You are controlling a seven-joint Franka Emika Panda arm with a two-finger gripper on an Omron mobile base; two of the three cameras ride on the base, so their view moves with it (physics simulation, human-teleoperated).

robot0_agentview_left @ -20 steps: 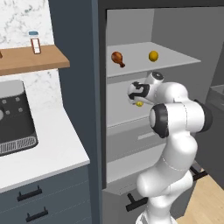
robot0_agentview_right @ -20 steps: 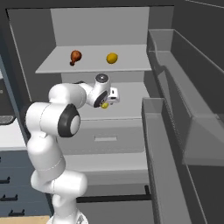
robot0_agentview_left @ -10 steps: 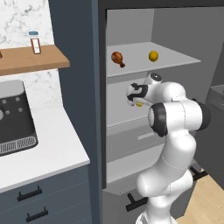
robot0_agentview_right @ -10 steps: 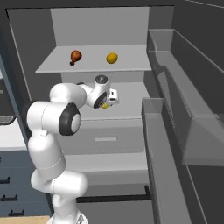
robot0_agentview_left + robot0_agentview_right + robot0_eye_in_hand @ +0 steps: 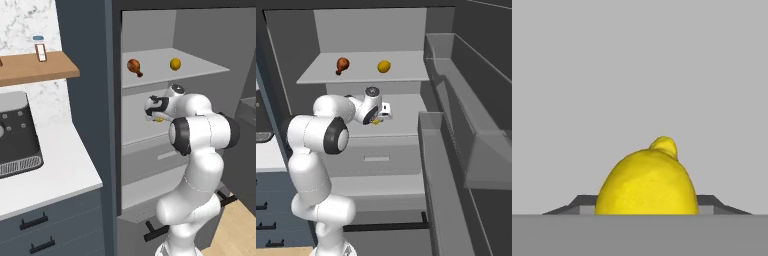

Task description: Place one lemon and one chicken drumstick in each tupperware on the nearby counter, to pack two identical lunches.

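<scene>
Fridge shelf (image 5: 406, 112) edge bare; jaws flank lemon (image 5: 646, 182).

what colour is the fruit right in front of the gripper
Bright yellow: a rounded lemon, clearest in the hand view.

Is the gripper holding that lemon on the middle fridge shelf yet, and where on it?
Cannot be told. The gripper is around the lemon, a dark fingertip showing on either side of its widest part, but contact is not visible.
</scene>
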